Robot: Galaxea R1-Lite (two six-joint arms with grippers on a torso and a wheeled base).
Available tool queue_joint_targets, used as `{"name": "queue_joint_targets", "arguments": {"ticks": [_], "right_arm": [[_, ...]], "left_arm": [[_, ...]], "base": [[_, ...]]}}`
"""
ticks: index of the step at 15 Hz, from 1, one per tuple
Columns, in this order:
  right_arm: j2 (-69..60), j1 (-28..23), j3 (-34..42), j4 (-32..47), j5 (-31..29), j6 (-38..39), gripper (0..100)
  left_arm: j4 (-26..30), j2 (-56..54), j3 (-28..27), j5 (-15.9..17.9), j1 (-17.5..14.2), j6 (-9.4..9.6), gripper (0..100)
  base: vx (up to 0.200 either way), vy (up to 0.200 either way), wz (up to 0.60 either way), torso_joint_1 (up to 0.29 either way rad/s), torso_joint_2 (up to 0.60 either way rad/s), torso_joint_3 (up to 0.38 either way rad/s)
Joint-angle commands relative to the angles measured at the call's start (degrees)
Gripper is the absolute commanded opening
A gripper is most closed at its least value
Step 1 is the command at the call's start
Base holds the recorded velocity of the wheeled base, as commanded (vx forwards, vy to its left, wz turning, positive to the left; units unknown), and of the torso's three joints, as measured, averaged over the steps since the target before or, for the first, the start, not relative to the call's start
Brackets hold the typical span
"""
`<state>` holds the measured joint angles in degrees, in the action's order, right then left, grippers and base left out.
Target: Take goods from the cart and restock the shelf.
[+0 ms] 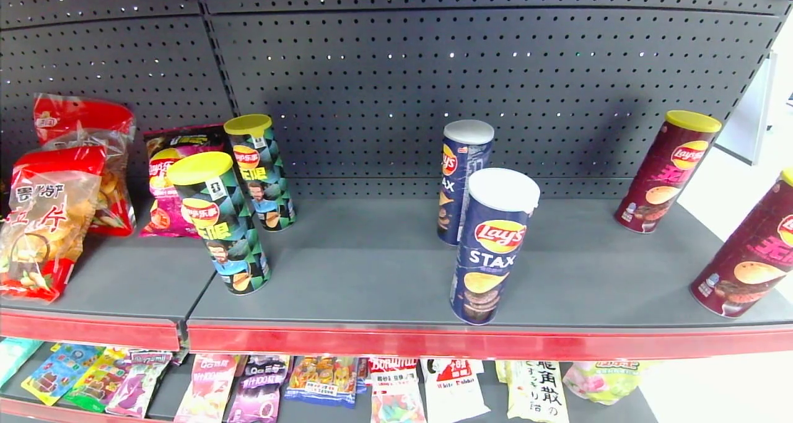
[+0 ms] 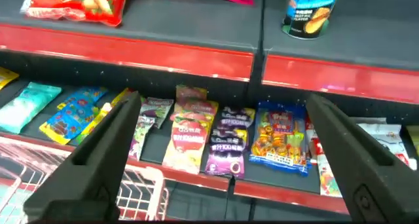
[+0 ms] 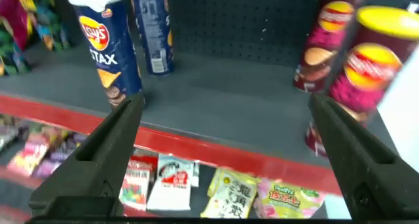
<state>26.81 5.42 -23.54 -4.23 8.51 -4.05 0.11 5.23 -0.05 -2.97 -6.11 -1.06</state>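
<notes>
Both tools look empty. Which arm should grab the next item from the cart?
Left, likely. The left tool is open with the cart's wire rim close by it; the right tool, also open, faces the upper shelf between the blue chip can and the maroon chip cans.

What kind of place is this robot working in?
Probably a shop's snack aisle, or a mock-up of one: a dark grey metal shelf with a perforated back and red front edge, a tall navy chip can with a white lid, and colourful snack packets on the tier below.
</notes>
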Motion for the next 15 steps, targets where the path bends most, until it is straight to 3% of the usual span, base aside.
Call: {"name": "queue_joint_targets", "arguments": {"ticks": [1, 4, 8, 10, 15], "right_arm": [[20.9, 2.1, -6.1, -1.9, 0.7, -5.1, 100], [28.4, 6.6, -3.6, -2.7, 0.6, -5.1, 100], [37.3, 6.6, -4.3, -4.5, 0.6, -5.3, 100], [42.9, 6.6, -4.0, -10.2, 0.5, -5.5, 100], [53.0, 10.6, -6.6, -13.6, -6.6, -5.4, 100]], "left_arm": [[0.0, 0.1, 0.0, 0.0, -0.1, 0.36, 100], [0.1, 0.1, 0.0, 0.2, 0.0, 0.71, 100], [0.1, 0.1, 0.0, 0.2, 0.0, 0.80, 100], [0.1, 0.1, 0.0, 0.2, 0.0, 0.80, 100], [0.0, 0.1, 0.0, 0.2, 0.0, 0.80, 100]], "base": [[0.000, 0.000, 0.00, 0.000, 0.00, 0.000], [0.000, 0.000, 0.00, 0.000, 0.00, 0.000], [0.000, 0.000, 0.00, 0.000, 0.00, 0.000], [0.000, 0.000, 0.00, 0.000, 0.00, 0.000], [0.000, 0.000, 0.00, 0.000, 0.00, 0.000]]}}
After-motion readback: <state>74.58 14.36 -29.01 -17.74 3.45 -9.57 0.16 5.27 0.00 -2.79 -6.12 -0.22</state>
